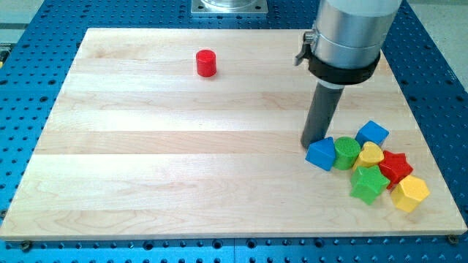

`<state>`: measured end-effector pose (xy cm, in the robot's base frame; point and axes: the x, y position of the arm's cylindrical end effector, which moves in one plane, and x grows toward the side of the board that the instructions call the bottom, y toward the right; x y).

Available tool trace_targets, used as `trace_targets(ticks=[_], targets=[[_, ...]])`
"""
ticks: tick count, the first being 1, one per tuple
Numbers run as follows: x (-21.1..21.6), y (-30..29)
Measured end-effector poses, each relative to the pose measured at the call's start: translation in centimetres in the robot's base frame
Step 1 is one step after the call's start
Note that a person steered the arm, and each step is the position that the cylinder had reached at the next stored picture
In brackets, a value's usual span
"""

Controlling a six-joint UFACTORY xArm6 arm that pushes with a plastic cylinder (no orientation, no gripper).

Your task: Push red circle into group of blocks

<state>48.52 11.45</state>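
The red circle (207, 63) stands alone near the view's top, left of centre, on the wooden board (183, 146). A group of blocks sits at the view's lower right: a blue triangle (320, 154), a green circle (346, 153), a blue cube (372, 133), a yellow heart (370, 155), a red star (395, 166), a green star (368, 183) and a yellow hexagon (410, 193). My tip (315, 142) rests at the group's upper left edge, touching or just above the blue triangle, far to the right of and below the red circle.
The arm's grey cylinder body (349, 33) rises above the rod at the view's upper right. A blue perforated table (439, 44) surrounds the board. A metal mount (229, 6) sits at the top edge.
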Motion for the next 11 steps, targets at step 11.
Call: trace_targets(ticks=[11], targets=[[-9.5, 12.6]])
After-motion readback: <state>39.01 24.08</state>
